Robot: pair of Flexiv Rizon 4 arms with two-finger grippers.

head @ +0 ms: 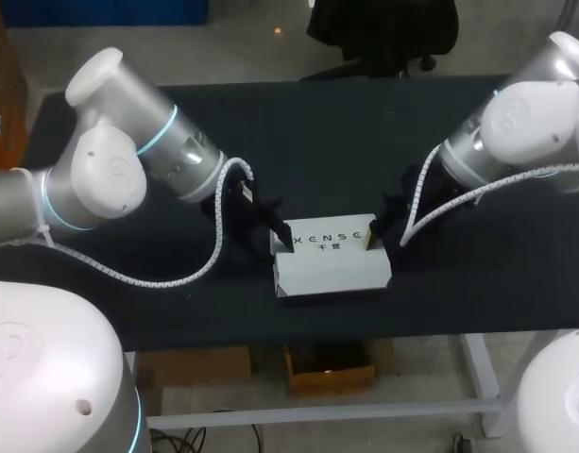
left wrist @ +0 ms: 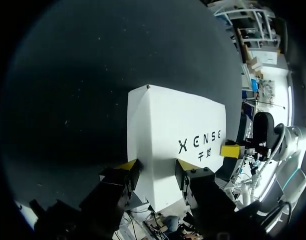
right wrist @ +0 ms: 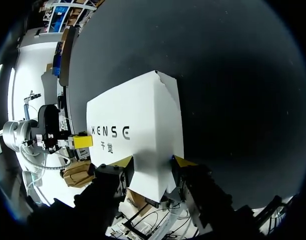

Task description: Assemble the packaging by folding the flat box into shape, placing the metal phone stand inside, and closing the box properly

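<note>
Box: the white box (head: 332, 260) is folded into shape and lies flat, printed face up.
Box position: I see it on the black table (head: 317, 142), at the middle of the near edge.
Box to left gripper: the left gripper (head: 287, 241) sits at the box's left end. In the left wrist view that end (left wrist: 167, 130) lies between its fingers.
Left gripper state: the left gripper (left wrist: 156, 167) is partly closed, with a yellow tip against the box on each side. It has hold of that end.
Box to right gripper: the right gripper (head: 369, 236) sits at the box's right end. In the right wrist view that end (right wrist: 138, 135) lies between its fingers.
Right gripper state: the right gripper (right wrist: 153, 162) is partly closed, with both tips pressed to the box's sides. It has hold of that end.
Arms: each comes in from its own side and both meet at the box.
</note>
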